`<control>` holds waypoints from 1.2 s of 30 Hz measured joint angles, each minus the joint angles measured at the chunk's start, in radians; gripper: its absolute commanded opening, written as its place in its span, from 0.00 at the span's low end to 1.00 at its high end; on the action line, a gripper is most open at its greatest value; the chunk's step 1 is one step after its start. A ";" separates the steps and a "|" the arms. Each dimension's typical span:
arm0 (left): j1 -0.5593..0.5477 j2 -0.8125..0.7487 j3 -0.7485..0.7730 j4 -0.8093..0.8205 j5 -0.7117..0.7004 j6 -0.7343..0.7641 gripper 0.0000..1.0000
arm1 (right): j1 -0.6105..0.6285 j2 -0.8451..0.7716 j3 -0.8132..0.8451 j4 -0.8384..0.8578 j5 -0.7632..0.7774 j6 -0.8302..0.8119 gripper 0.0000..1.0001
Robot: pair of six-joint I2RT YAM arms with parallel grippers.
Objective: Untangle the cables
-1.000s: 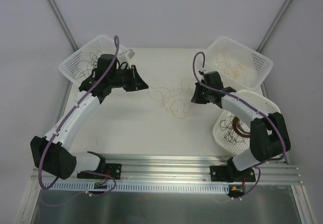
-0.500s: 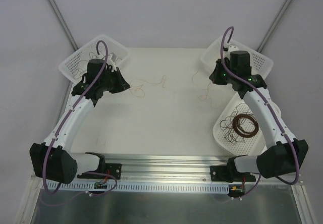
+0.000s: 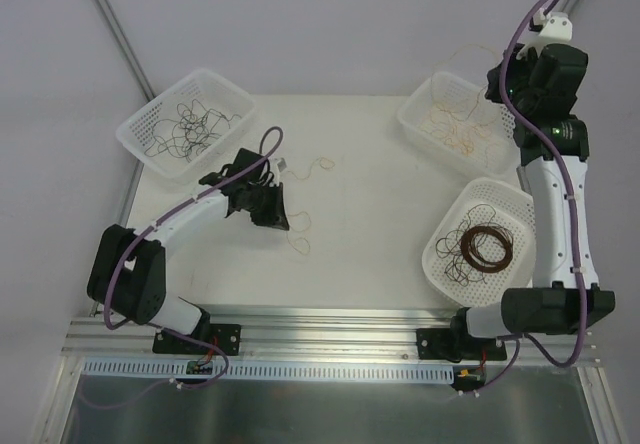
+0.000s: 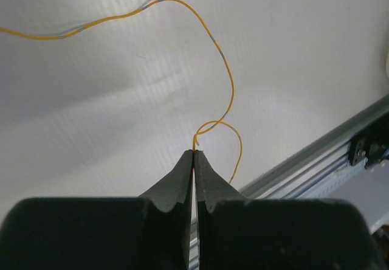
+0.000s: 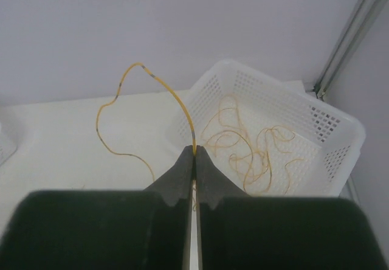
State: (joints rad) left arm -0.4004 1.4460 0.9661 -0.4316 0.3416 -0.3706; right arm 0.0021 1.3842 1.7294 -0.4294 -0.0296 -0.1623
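- left gripper [image 4: 194,153] clamped on a yellow cable [image 4: 233,87], low, well left of the far basket [image 5: 331,124].
- right gripper [image 5: 194,151] pinching another yellow strand [image 5: 137,64], raised over that basket.

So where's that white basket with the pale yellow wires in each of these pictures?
Top external: the basket of yellow cables is at the table's far right corner.
Left wrist: not in it.
Right wrist: centre to right, just beyond the right gripper.
Shared landmark: the white table, in all three.
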 measured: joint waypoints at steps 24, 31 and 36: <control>-0.148 -0.021 0.000 0.001 -0.068 0.124 0.99 | -0.155 0.586 0.087 0.087 0.023 -0.056 0.70; -0.135 -0.079 0.000 0.001 -0.253 0.119 0.99 | -0.050 0.333 -0.024 0.030 -0.040 -0.039 0.91; -0.047 -0.106 -0.001 0.000 -0.333 0.094 0.99 | 0.140 0.185 -0.147 0.005 -0.105 -0.049 0.93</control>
State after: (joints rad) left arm -0.4477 1.3403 0.9653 -0.4313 0.0090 -0.2764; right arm 0.1417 1.5696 1.5822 -0.4240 -0.1349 -0.2115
